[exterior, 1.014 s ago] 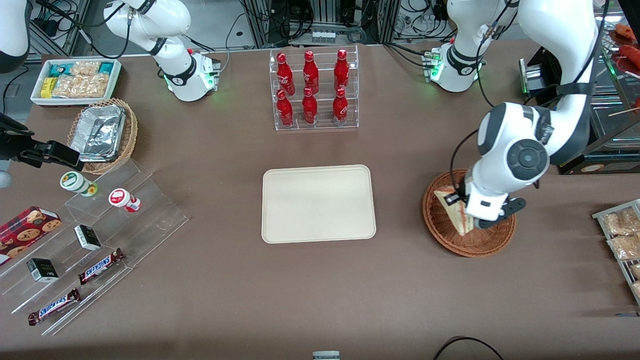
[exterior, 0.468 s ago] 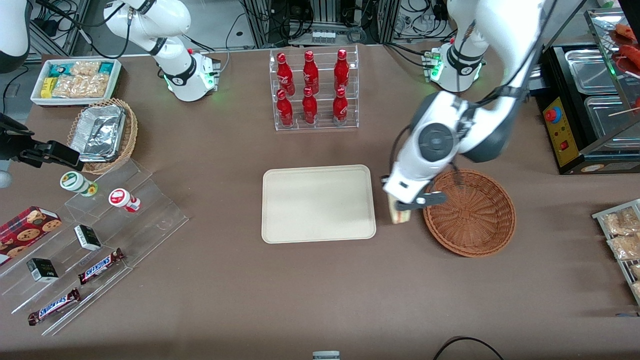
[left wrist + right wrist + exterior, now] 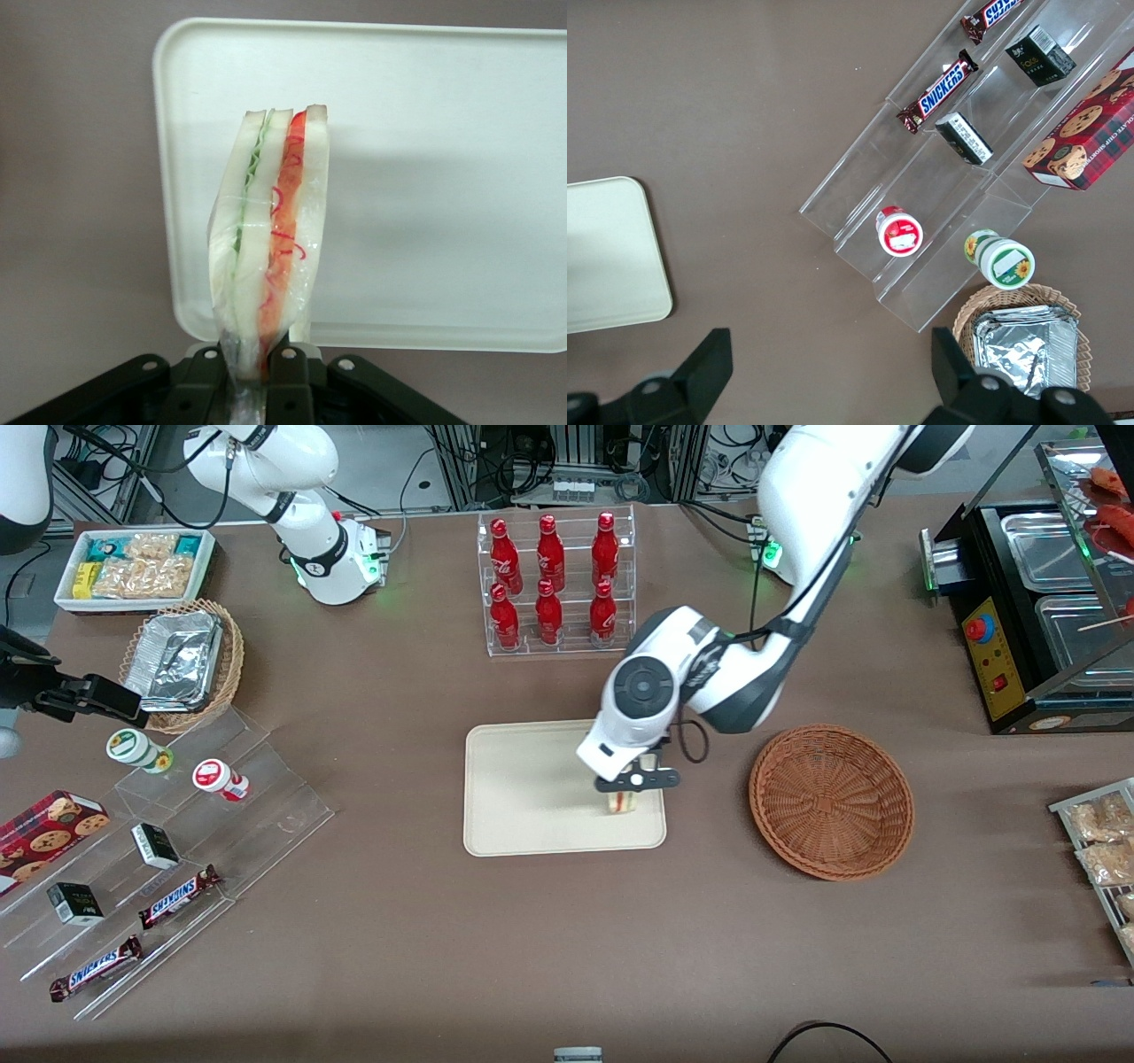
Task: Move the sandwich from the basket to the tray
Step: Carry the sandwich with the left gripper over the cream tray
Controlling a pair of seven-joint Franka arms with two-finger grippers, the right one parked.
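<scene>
**Sandwich gripped edge-on above the tray**

The gripper (image 3: 631, 781) hangs over the tray (image 3: 532, 797), above the part of it toward the working arm's end of the table, at about three o'clock from the tray's centre in the front view. Its fingers (image 3: 285, 365) are clamped on the sandwich (image 3: 270, 235), pinching the wrapped wedge by one end. In the wrist view the sandwich's long axis runs straight away from the gripper, and its layered edge faces the camera: pale bread slices with a green filling strip on one side and a red-orange strip on the other. From the front only a small part of the sandwich (image 3: 622, 802) shows below the gripper. Whether it touches the tray surface cannot be told.

The basket (image 3: 831, 802) stands at three o'clock from the tray, well apart from the gripper, with nothing in it.

At twelve o'clock from the tray a clear rack (image 3: 558, 583) holds six red bottles (image 3: 550, 554) in two rows. Toward the parked arm's end, a tiered clear stand (image 3: 168, 868) carries two bars lettered SNICKERS (image 3: 177, 895), small dark boxes and two round tubs. A lighter wicker basket (image 3: 182, 664) there holds foil containers, and a white box (image 3: 135, 567) holds snack packets.
</scene>
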